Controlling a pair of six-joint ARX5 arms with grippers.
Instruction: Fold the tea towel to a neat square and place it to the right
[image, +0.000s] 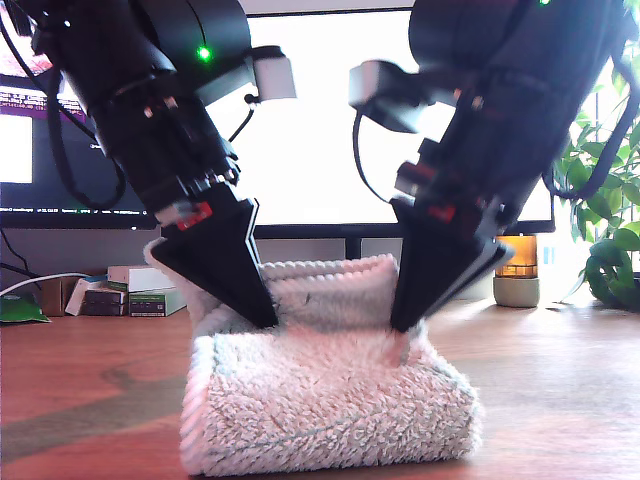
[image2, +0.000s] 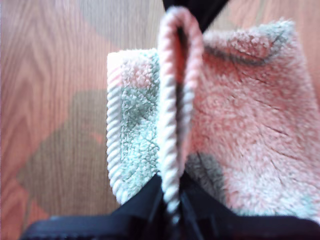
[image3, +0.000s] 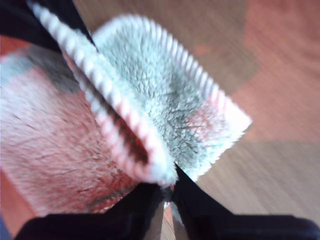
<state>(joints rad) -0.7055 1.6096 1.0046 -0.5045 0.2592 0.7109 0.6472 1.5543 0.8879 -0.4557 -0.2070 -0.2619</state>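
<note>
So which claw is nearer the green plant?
The gripper at the exterior view's right: the plant stands on its side, the other gripper is farther away.

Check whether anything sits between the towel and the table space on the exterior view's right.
Nothing visible does. The towel is pinched by my first gripper and my second gripper; the table toward the exterior view's right looks bare up to the small amber object farther back.

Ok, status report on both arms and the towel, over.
Both tools shut on tea towel, my first tool, my second tool. Towel folded, top layer pinched up. Table around it unobstructed.
</note>
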